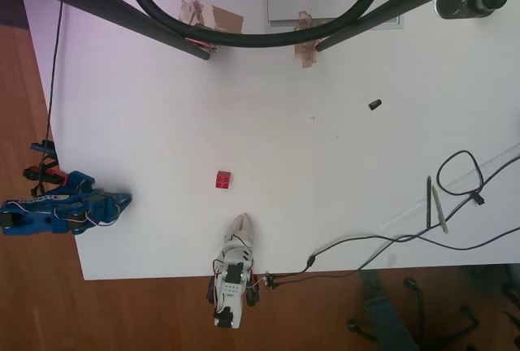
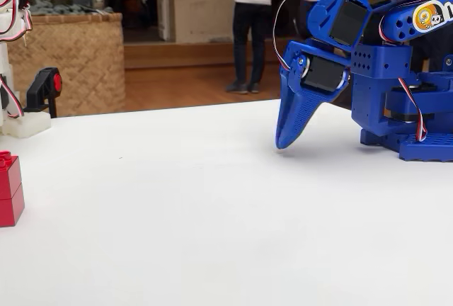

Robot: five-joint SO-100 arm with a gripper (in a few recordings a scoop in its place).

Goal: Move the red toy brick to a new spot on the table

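Observation:
The red toy brick [image 1: 223, 179] lies on the white table [image 1: 341, 172], left of the middle in the overhead view. In the fixed view the red toy brick [image 2: 8, 189] sits at the left edge, partly cut off. A white arm stands at the table's near edge in the overhead view. Its gripper [image 1: 242, 221] points at the brick from a short way below and to the right, without touching it. The fingers taper to one point and look shut with nothing in them. Part of the white arm [image 2: 10, 51] shows at the far left of the fixed view.
My blue arm [image 1: 65, 209] rests at the table's left edge, its closed claw tip [image 2: 283, 143] down on the table. A small black cylinder [image 1: 374, 105] lies at upper right. A pen [image 1: 429, 203], a ruler and cables lie at right. Black stand legs cross the top. People stand in the background.

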